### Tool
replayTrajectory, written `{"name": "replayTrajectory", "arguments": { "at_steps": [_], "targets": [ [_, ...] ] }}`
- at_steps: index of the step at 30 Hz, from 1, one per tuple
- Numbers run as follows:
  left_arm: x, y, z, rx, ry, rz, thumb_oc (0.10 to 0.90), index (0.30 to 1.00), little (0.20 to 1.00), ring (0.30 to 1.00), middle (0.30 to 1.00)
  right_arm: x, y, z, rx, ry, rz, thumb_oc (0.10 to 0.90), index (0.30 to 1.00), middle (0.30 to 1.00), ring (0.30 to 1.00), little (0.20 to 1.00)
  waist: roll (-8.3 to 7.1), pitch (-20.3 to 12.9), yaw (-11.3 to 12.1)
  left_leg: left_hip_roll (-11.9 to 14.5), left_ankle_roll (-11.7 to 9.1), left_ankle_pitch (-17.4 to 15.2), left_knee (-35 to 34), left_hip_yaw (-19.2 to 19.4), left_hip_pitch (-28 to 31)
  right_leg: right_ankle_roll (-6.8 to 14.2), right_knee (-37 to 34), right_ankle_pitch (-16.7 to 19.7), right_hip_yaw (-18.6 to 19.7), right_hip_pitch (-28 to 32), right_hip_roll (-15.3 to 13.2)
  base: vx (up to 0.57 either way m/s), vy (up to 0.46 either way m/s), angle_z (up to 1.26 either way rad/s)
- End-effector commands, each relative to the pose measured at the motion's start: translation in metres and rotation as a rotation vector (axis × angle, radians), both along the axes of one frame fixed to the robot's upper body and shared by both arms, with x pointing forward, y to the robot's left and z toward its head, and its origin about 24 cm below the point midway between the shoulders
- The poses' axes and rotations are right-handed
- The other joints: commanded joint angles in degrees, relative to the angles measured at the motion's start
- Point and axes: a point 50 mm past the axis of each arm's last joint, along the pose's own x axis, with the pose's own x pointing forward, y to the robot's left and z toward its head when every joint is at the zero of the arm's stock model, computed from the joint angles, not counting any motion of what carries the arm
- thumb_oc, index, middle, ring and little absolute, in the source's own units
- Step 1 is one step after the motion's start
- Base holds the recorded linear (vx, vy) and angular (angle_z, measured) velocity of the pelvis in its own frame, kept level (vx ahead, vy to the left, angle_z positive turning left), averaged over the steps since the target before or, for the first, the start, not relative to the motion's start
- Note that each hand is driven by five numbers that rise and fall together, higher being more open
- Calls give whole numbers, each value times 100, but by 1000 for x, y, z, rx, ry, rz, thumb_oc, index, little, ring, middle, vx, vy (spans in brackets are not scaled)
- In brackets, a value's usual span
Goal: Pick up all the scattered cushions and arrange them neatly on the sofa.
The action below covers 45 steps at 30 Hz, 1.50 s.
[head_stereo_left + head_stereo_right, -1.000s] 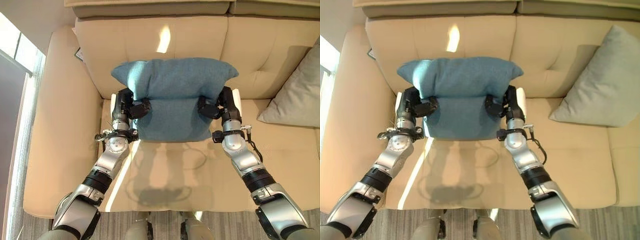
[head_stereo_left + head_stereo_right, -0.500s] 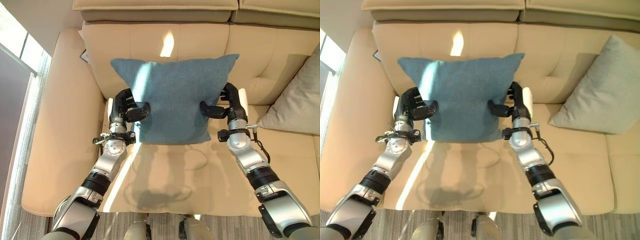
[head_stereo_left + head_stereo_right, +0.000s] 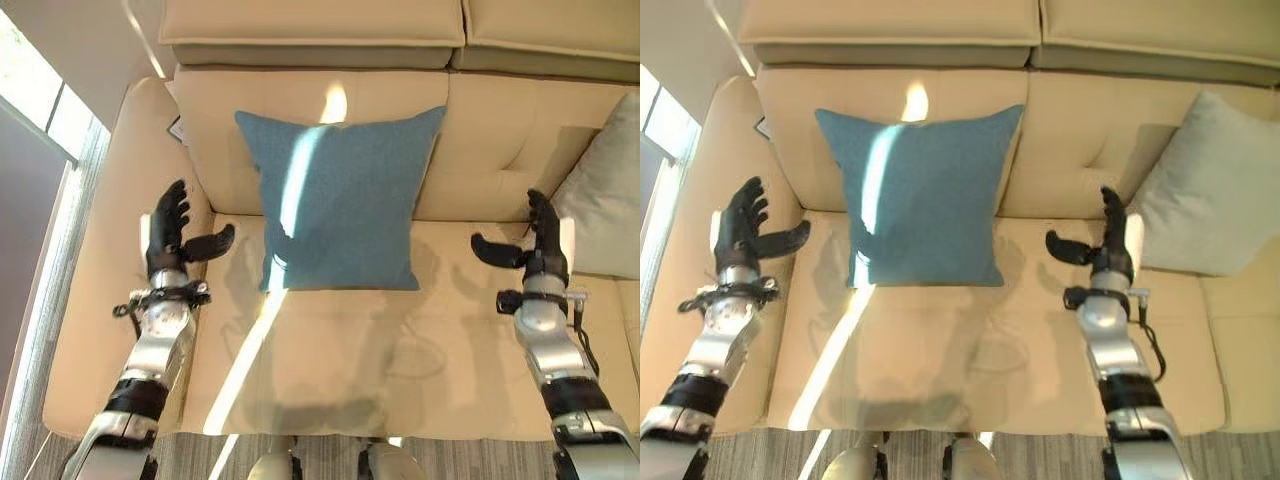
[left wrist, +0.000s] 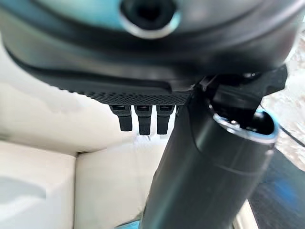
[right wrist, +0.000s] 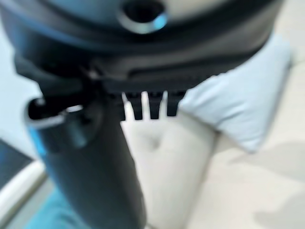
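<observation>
The beige sofa (image 3: 330, 350) filled your working field, and the blue cushion (image 3: 338, 200) stood propped upright against its backrest on the robot's left seat, its lower edge resting on the seat and its face square to you. A pale grey cushion (image 3: 1195, 190) leaned against the backrest on the next seat, well apart from the blue one. Your left hand (image 3: 168, 228) hovered beside the blue cushion near the armrest, fingers straight and spread with the thumb out, clear of the fabric; your right hand (image 3: 1108, 240) was spread likewise between the two cushions, touching neither. As I judged it, releasing well meant keeping both hands flat and drawing them away level, so no finger snagged a corner and tipped the cushion forward, then confirming it stood unaided.
</observation>
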Motion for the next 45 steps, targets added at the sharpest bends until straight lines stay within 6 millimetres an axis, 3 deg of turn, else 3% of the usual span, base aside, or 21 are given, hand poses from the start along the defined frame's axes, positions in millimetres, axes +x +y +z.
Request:
{"name": "replayTrajectory", "arguments": {
  "at_steps": [1, 2, 3, 11, 16, 25, 27, 28, 31, 32, 37, 41, 45],
  "targets": [
    [12, -8, 48, 109, -208, -76, 800, 900, 900, 900, 900, 4, -3, 36, -67, -157, 27, 800, 900, 900, 900, 900, -297, -854, 129, 2, -253, -574, 10, 71, 154, 589, 40, -362, -100, 20, -181, 0, 0, 0],
    [12, -8, 48, 109, -208, -76, 800, 900, 900, 900, 900, 4, -3, 36, -67, -157, 27, 800, 900, 900, 900, 900, -297, -854, 129, 2, -253, -574, 10, 71, 154, 589, 40, -362, -100, 20, -181, 180, -8, 1],
    [-45, 11, -35, 24, 48, -32, 800, 900, 900, 900, 900, -49, -18, -31, 19, 32, -6, 800, 900, 900, 900, 900, -292, -788, 144, 57, -219, -744, 10, 111, 823, 573, 40, -571, -148, 680, -161, 200, -8, -3],
    [-111, 9, -124, -101, 411, 10, 800, 900, 900, 900, 900, -100, -5, -109, 168, 297, -18, 800, 900, 900, 900, 900, -282, -729, 164, 120, -205, -843, 10, 117, 1332, 520, 40, -738, -198, 1221, -99, 57, -34, -3],
    [-150, 6, -163, -123, 623, 9, 800, 900, 900, 900, 900, -115, 9, -135, 240, 389, 7, 800, 900, 900, 900, 900, -233, -623, 159, 195, -229, -824, 10, 125, 1490, 469, 40, -787, -174, 1368, -32, -15, -67, 1],
    [-183, 3, -207, -110, 888, 52, 800, 900, 900, 900, 900, -130, 18, -162, 305, 495, 4, 800, 900, 900, 900, 900, -163, -381, 133, 352, -325, -540, 109, 43, 1257, 331, 40, -908, -186, 1300, 111, -99, -84, 12],
    [-183, 2, -211, -96, 913, 50, 800, 900, 900, 900, 900, -131, 18, -167, 308, 520, -5, 800, 900, 900, 900, 900, -251, -257, 141, 287, -322, -747, 676, -34, 996, 289, 40, -856, -213, 1280, 22, -195, -58, 21],
    [-187, -1, -216, -103, 945, 49, 800, 900, 900, 900, 900, -129, 16, -168, 302, 526, -5, 800, 900, 900, 900, 900, -325, -231, 161, 115, -272, -1074, 1078, -168, 968, 269, 40, -793, -207, 1245, -52, -141, -26, 26],
    [-188, -2, -219, -106, 961, 48, 800, 900, 900, 900, 900, -129, 15, -168, 301, 532, -7, 800, 900, 900, 900, 900, -355, -221, 160, -2, -242, -1288, 1287, -244, 1008, 264, 40, -760, -202, 1236, -80, -85, 18, 3],
    [-196, -6, -225, -118, 996, 46, 800, 900, 900, 900, 900, -133, 14, -172, 293, 564, -11, 800, 900, 900, 900, 900, -358, -276, 91, -109, -182, -1504, 1380, -295, 1248, 268, 40, -673, -192, 1191, -67, -55, 53, -2],
    [-198, -12, -229, -141, 1011, 50, 800, 900, 900, 900, 900, -136, 15, -179, 301, 598, -19, 800, 900, 900, 900, 900, -327, -298, 24, -244, -169, -1691, 1496, -412, 1552, 279, 40, -534, -137, 1182, -28, -54, 104, -6],
    [-184, -17, -225, -106, 982, 17, 800, 900, 900, 900, 900, -136, 18, -184, 310, 620, -24, 800, 900, 900, 900, 900, -374, -286, -31, -340, -69, -1807, 1200, -551, 1693, 361, 40, -283, -94, 1003, -67, -93, 136, 0],
    [-178, -13, -222, -71, 973, 24, 800, 900, 900, 900, 900, -130, 28, -191, 288, 677, 2, 800, 900, 900, 900, 900, -474, -148, 6, -573, 101, -1730, 897, -671, 1578, 638, 40, 125, 115, 502, -198, -187, 177, -10]
  ]
}}
